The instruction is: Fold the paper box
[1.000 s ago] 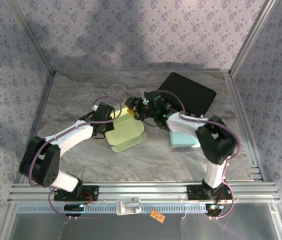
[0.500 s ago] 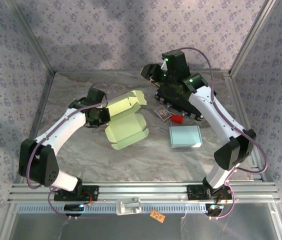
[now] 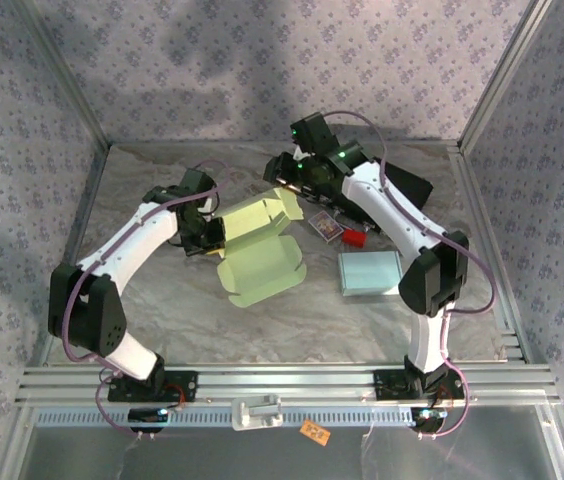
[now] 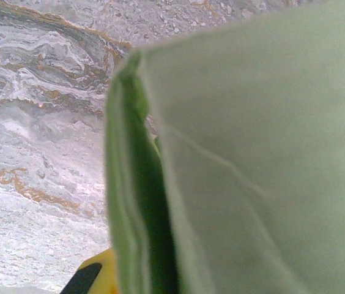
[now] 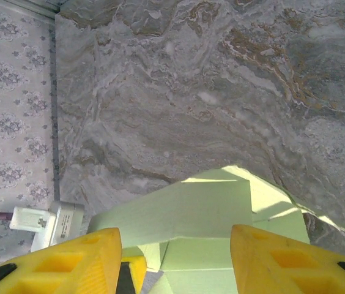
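Observation:
The pale green paper box lies half unfolded in the middle of the table, its upper panel raised. My left gripper is shut on the box's left edge. In the left wrist view the green paper sits very close, with one yellow fingertip beside the fold and the gripper clamped over it. My right gripper hovers open just above the raised panel's far edge. In the right wrist view its yellow fingers stand wide apart over the green panel, touching nothing.
A light blue box lies to the right of the green one. A small card pack and a red piece sit near it, with a black case behind. Metal frame rails border the table.
The right arm swung up to the back and has now come down and left toward the raised panel. The left gripper lifted the box's left edge, and the upper panel now stands up.

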Controlling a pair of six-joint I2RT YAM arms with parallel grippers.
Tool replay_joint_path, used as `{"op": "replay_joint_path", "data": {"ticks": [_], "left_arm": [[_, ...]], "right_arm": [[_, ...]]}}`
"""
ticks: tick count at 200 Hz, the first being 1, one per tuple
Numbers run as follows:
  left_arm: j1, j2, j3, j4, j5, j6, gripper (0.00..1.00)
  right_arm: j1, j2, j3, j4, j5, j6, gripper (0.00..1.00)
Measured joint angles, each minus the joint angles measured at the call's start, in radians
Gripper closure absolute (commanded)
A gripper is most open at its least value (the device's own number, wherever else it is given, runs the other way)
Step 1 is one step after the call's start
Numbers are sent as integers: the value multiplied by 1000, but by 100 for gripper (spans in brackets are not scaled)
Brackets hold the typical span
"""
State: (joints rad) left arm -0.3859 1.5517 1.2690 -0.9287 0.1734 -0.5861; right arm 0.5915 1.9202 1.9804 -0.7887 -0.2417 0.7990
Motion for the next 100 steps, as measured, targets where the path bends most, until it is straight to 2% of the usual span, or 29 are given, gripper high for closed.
{"op": "replay_joint_path", "data": {"ticks": [100], "left_arm": [[-3, 0, 10, -8, 21, -10, 100]], "right_arm": [[58, 40, 26, -32, -53, -14, 50]]}}
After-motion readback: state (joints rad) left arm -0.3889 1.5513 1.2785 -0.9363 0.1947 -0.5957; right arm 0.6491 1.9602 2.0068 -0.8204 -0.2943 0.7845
